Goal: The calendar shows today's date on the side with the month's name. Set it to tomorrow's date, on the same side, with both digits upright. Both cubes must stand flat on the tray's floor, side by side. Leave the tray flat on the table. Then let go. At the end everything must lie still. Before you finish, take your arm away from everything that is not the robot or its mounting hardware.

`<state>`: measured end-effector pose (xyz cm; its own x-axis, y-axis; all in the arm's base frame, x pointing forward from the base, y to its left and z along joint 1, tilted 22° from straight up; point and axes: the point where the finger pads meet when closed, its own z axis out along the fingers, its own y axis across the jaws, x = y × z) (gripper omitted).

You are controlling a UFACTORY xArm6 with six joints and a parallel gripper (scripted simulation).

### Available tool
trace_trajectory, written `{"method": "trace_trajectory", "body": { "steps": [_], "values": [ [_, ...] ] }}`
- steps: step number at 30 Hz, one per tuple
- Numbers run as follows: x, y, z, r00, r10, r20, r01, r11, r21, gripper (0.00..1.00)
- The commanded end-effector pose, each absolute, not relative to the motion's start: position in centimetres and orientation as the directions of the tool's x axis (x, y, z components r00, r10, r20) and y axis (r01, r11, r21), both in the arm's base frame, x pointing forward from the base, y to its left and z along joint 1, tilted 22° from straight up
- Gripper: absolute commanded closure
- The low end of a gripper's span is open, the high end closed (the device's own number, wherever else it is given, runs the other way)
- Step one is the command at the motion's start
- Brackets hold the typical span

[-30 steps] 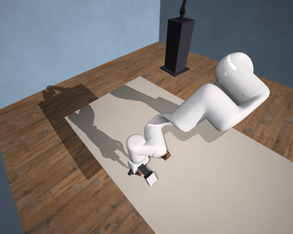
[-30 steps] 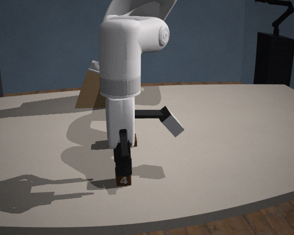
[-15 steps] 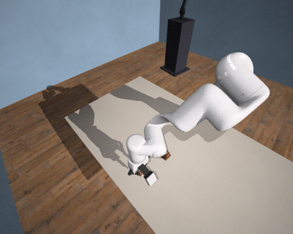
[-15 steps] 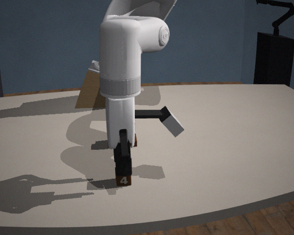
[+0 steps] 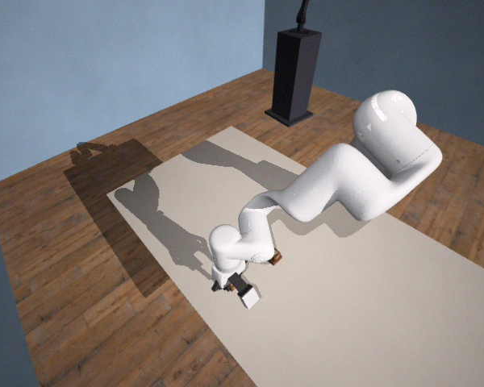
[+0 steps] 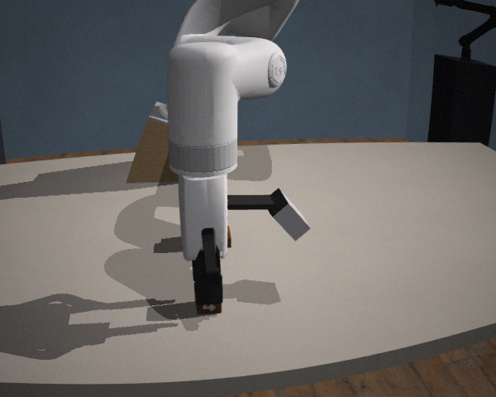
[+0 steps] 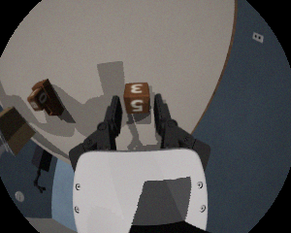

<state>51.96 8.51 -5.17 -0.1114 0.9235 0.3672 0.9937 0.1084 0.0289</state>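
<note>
A brown cube (image 5: 231,287) (image 6: 208,308) (image 7: 137,98) rests on the pale table, outside the tray. The wrist view shows a 3 and a 5 on it; the exterior view earlier showed a 4 low on another face. My gripper (image 6: 208,294) (image 7: 137,102) points down and is open, its fingers on either side of the cube, with small gaps in the wrist view. The brown tray (image 7: 55,100) stands apart, to the left in the wrist view, with a second cube (image 7: 38,99) at it showing a 0. The month's name cannot be made out.
The pale table (image 5: 317,316) (image 6: 368,256) (image 7: 179,34) has an edge fairly near the loose cube. In the exterior view the arm hides most of the tray. A wooden block-like stand (image 6: 148,149) (image 7: 15,127) is behind the arm. Dark pedestals stand off the table.
</note>
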Motion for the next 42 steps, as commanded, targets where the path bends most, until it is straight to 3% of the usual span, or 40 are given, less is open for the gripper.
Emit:
{"method": "trace_trajectory", "body": {
  "steps": [1, 42],
  "values": [
    [52.1, 8.69, -5.59, -0.112, 0.924, 0.367, 0.994, 0.108, 0.032, 0.51],
    [52.09, 9.08, -6.56, -0.112, 0.924, 0.367, 0.994, 0.108, 0.032, 0.51]
  ]
}}
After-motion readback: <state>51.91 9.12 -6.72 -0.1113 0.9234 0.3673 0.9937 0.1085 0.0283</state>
